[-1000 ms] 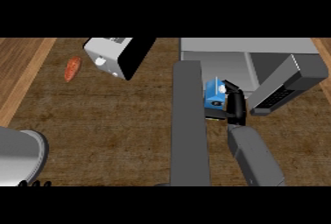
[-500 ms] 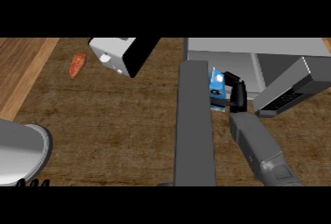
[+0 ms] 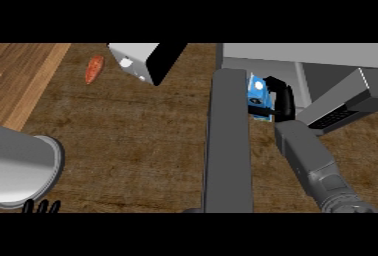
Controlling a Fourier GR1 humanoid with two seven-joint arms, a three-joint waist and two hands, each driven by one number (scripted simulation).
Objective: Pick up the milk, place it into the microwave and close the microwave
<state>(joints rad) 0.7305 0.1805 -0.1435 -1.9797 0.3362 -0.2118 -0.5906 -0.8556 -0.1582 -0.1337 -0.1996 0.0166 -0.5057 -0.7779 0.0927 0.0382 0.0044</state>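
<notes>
The milk carton (image 3: 258,92) sits just right of the microwave's open door (image 3: 227,140), near the door's far end, squeezed between that dark slab and the right hand (image 3: 283,100). The hand comes at the carton from the side away from the door. Its black fingers (image 3: 277,86) are curled round the blue box, and a dark tip shows across its near face. The carton's long axis runs roughly parallel to the door. The microwave (image 3: 295,52) body lies beyond the door's far end, so the carton looks to be at the mouth of the cavity. Whether it already rests on the cavity floor I cannot tell. The right hand is clearly the nearer one. The left hand (image 3: 40,205) only shows as upright, relaxed fingertips far left of the door, near the view's lower edge, and holds nothing. Room is tight: a grey vented block (image 3: 343,102) crowds the hand's outer side, farther right of the door. The door will need a clear swing once the arm is out. Left of the door, the wooden tabletop (image 3: 133,140) carries a grey pot (image 3: 22,165), a carrot (image 3: 94,69) and a white-and-black box (image 3: 136,57), all well apart from the carton.
</notes>
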